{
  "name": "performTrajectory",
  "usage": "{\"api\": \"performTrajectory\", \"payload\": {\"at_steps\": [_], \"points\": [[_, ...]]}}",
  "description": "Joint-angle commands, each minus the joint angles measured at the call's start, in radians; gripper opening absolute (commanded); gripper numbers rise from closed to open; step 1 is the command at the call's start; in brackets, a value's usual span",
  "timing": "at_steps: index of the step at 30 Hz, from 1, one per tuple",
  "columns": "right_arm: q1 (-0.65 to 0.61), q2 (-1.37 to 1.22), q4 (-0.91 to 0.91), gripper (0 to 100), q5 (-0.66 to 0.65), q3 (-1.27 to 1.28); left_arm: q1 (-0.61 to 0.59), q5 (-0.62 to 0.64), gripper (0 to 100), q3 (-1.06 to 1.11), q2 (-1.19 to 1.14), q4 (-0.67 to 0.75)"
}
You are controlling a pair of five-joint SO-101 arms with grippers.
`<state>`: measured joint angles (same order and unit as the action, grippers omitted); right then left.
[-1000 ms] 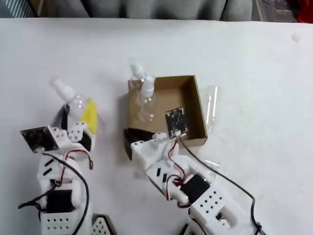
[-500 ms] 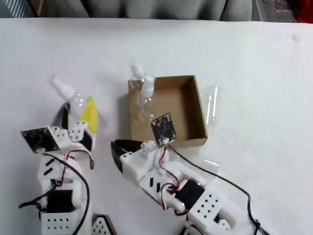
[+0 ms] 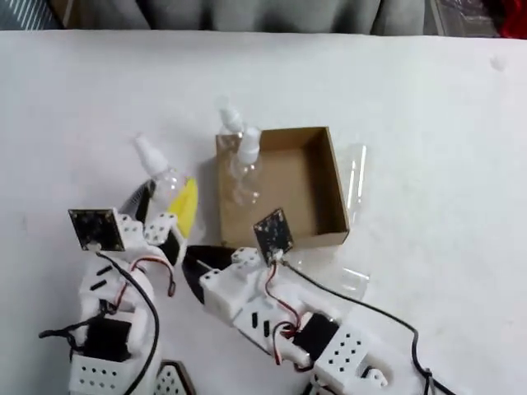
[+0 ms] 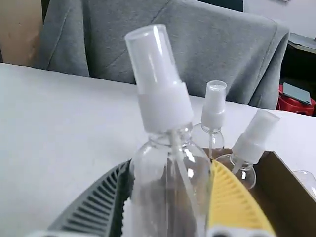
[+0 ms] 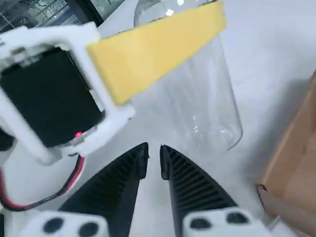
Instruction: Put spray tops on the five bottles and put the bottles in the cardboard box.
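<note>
The left fingers (image 4: 232,202), one grey and one yellow, are clamped on the body of a clear bottle (image 4: 170,177) that stands upright between them with a white spray top (image 4: 158,79) on its neck. In the high view this held bottle (image 3: 162,177) is just beside the near left side of the cardboard box (image 3: 329,177), apart from its wall. The right fingers (image 5: 190,182), both black, are drawn almost together with only a thin slit between them and nothing in it; they point at the held bottle's base from close by, low over the white surface (image 3: 428,107). Inside the box, along its left wall, is a second bottle (image 3: 243,173) with a spray top. A third topped bottle (image 3: 230,122) is at the box's far left corner; whether it is inside or just outside cannot be told. A clear bottle (image 3: 355,177) lies on the surface just beside the box's right wall, and another (image 3: 342,278) lies near the box's front, partly under the right arm (image 3: 329,350).
</note>
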<state>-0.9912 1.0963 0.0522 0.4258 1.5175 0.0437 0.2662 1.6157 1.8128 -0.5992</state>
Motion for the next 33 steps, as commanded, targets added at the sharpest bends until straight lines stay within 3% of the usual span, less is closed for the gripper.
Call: {"api": "performTrajectory", "payload": {"at_steps": [1,19,25,33], "points": [[-0.004,-0.002,-0.039,1.7,-0.002,-0.008,0.016,0.008,2,-0.112,0.01,-0.018],[0.028,0.004,-0.035,1.7,0.0,-0.008,0.042,0.006,2,-0.16,0.01,-0.112],[0.028,0.004,-0.033,1.7,0.0,-0.008,0.042,-0.129,2,-0.16,0.01,-0.117],[0.059,-0.002,-0.039,1.7,0.0,-0.011,0.042,-0.057,2,-0.189,0.01,-0.118]]}}
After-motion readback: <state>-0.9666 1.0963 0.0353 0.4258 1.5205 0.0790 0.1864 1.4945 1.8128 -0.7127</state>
